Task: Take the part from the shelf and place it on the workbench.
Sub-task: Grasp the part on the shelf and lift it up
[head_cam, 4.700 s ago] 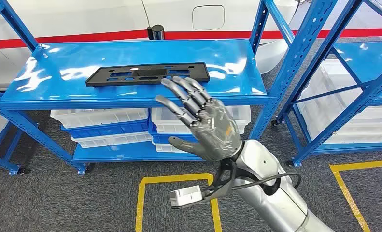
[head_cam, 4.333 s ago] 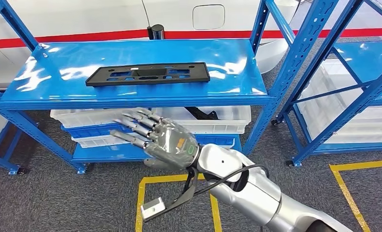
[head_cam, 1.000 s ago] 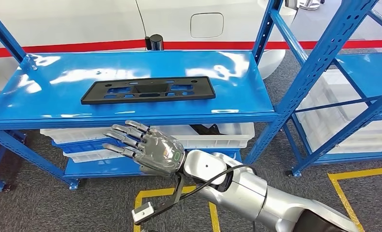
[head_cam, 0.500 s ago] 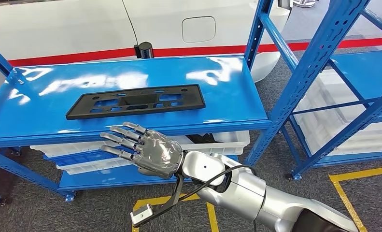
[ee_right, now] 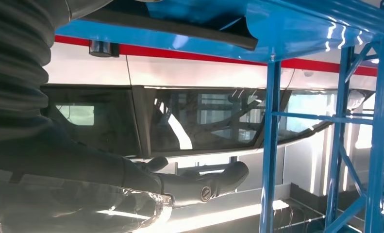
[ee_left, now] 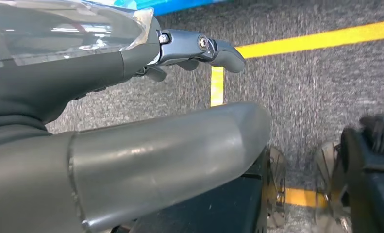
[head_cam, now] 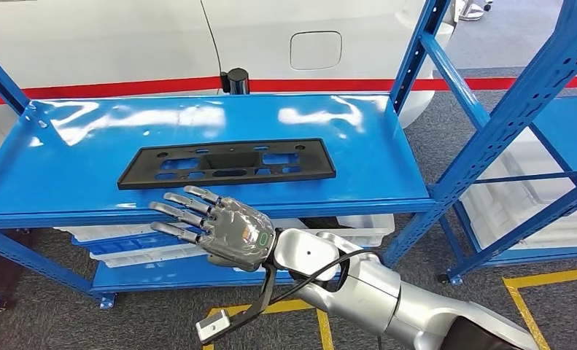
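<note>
Where the blue shelf [head_cam: 66,157] runs out toward its left edge, its glossy top board carries only glare, and beneath that end white bins [head_cam: 136,244] sit on the lower level. The part [head_cam: 227,162], a long flat black plate with cut-outs, lies flat near the middle of the top board, its long side along the front edge and closer to that edge than to the back. Just above and in front of the front edge, in front of the left half of the part, the right hand [head_cam: 223,230] hangs with its back up and its fingers [head_cam: 179,215] spread apart and stretched toward the left, holding nothing and not touching the part. Its silver arm [head_cam: 373,295] comes in from the lower right. In the right wrist view, which is upside down, the hand [ee_right: 180,187] shows above the level of the shelf board's top side. The left hand [ee_left: 199,48] appears in the left wrist view over grey carpet [ee_left: 316,73] with yellow floor tape [ee_left: 321,36]; I cannot tell whether it is wide or closed. Behind the shelf stands a white car body [head_cam: 125,40] with a red stripe, and a second blue rack [head_cam: 533,109] stands to the right.
</note>
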Robot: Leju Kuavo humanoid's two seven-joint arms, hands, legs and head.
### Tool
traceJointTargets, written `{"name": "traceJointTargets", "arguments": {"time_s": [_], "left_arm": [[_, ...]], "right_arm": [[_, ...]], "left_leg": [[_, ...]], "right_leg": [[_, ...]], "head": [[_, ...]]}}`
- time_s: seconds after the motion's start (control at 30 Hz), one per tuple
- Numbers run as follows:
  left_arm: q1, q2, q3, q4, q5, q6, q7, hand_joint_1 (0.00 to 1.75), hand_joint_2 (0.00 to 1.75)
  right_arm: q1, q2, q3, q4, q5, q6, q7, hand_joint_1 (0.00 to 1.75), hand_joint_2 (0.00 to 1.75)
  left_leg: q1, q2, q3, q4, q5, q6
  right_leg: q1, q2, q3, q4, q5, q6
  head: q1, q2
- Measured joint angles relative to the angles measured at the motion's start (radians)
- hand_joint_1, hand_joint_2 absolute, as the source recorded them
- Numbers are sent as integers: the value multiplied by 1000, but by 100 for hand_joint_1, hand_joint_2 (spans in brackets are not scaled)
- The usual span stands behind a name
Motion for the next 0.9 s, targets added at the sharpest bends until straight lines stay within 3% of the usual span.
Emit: {"name": "traceJointTargets", "arguments": {"time_s": [0.07,0.13,0.23,0.27,0.33,0.37,0.4,0.43,0.5,0.57,0.63,0.73,0.9], "left_arm": [[0,-1,-5,0,-4,0,-5,0,0],[1,-2,-10,0,-7,0,-9,0,0],[0,-2,-17,0,-9,-5,-11,0,0],[-1,-1,-19,0,-9,-8,-11,0,0],[-3,-1,-24,0,-10,-12,-11,0,0],[-3,-1,-26,0,-10,-12,-11,0,0],[-3,-1,-28,0,-10,-12,-12,0,0],[-3,0,-29,0,-9,-10,-13,0,0],[-3,0,-30,0,-10,-5,-16,0,0],[-5,0,-32,0,-13,1,-19,0,0],[-7,0,-37,0,-19,6,-23,0,0],[-10,-3,-45,0,-24,10,-28,0,0],[-11,-7,-55,0,-26,10,-30,0,0]], "right_arm": [[-1,0,0,0,0,0,0,0,175],[-2,0,-1,0,0,0,0,0,175],[-4,4,-1,0,0,0,0,0,175],[-4,7,-1,0,0,0,0,0,175],[-4,12,2,0,0,0,-1,0,175],[-3,15,4,0,0,1,-2,0,175],[-3,18,6,0,-1,1,-5,0,175],[-2,22,8,0,-2,2,-7,0,175],[-3,33,9,0,-6,4,-9,0,175],[-4,46,10,1,-11,6,-10,0,175],[-4,58,12,3,-17,9,-10,0,175],[-4,78,18,10,-25,15,-10,0,175],[-5,116,32,32,-40,28,-9,0,175]], "left_leg": [[-2,0,11,-2,-13,-10],[-4,0,15,3,-15,-21],[-2,4,3,49,-35,-37],[-1,5,-20,93,-55,-41],[3,6,-99,214,-103,-51],[4,6,-137,258,-116,-55],[6,6,-161,271,-110,-57],[7,7,-164,244,-80,-58],[8,8,-122,114,16,-52],[4,8,-81,16,53,-42],[0,8,-71,0,52,-35],[-1,6,-68,-3,68,-37],[-12,5,-69,-2,61,-26]], "right_leg": [[7,-4,37,-97,35,-15],[11,-4,49,-112,34,-41],[-2,-1,79,-121,41,-62],[-5,0,87,-123,38,-67],[-3,0,93,-122,31,-75],[-3,1,95,-122,28,-76],[-3,2,98,-122,24,-75],[-3,4,103,-121,20,-73],[-2,7,120,-122,8,-67],[2,8,128,-121,-3,-59],[8,6,127,-119,-11,-52],[11,3,129,-118,-16,-57],[10,2,132,-126,-17,-53]], "head": [[-1,0],[-2,0],[-2,0],[-3,0],[-6,0],[-6,0],[-6,0],[-6,0],[-6,0],[-6,0],[-6,0],[-5,0],[-5,0]]}}
